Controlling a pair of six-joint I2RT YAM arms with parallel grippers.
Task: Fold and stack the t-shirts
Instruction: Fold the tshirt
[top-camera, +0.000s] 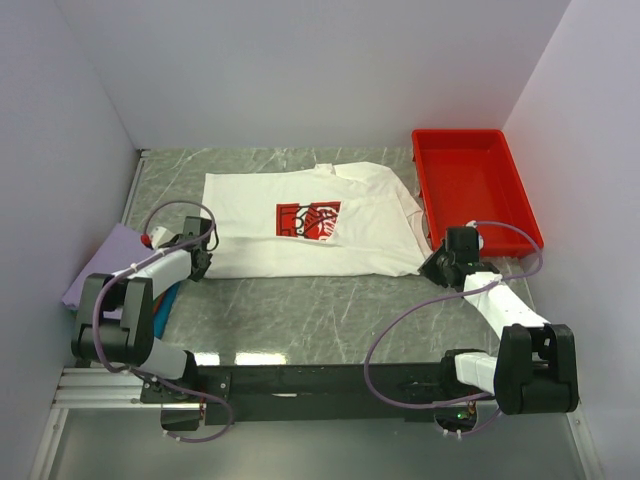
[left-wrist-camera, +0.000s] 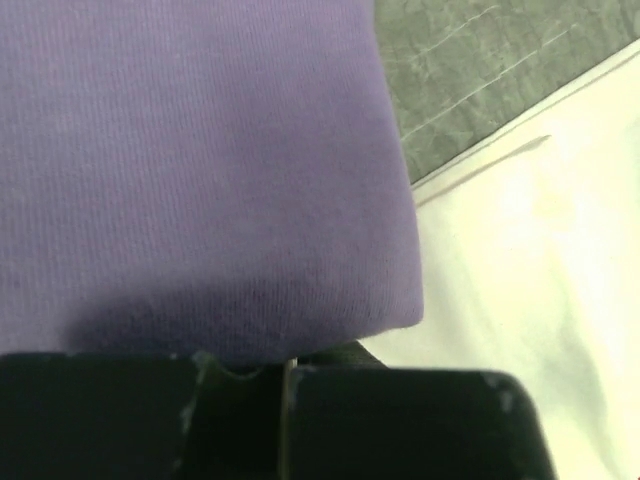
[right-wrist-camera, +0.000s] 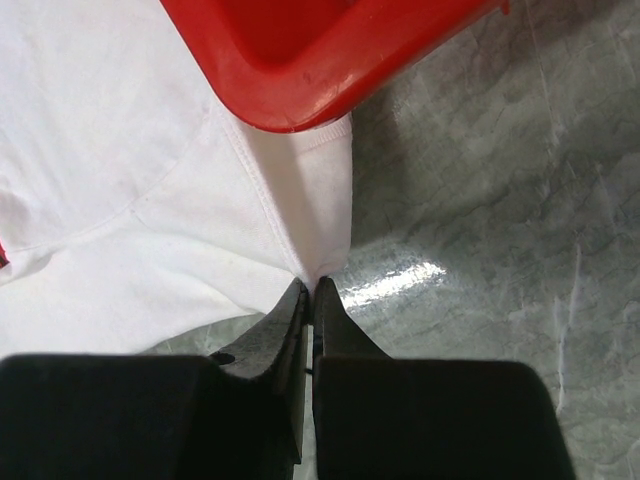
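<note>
The white t-shirt (top-camera: 300, 225) with a red chest print (top-camera: 308, 219) lies spread flat on the table, its right side partly folded over. My right gripper (top-camera: 437, 266) is shut on the shirt's lower right corner (right-wrist-camera: 318, 262), pinched between the fingertips beside the tray. My left gripper (top-camera: 200, 264) sits at the shirt's lower left corner, next to the folded lavender t-shirt (top-camera: 108, 262). In the left wrist view the lavender cloth (left-wrist-camera: 200, 170) fills the left part of the frame and covers the fingertips. The jaws look shut; I cannot tell what they pinch. Blue and orange cloth (top-camera: 166, 303) peeks from under the left arm.
A red plastic tray (top-camera: 472, 185) stands at the back right, its corner (right-wrist-camera: 300, 90) overlapping the white shirt's edge. White walls close in the table on three sides. Bare marble table (top-camera: 330, 310) lies between the shirt and the arm bases.
</note>
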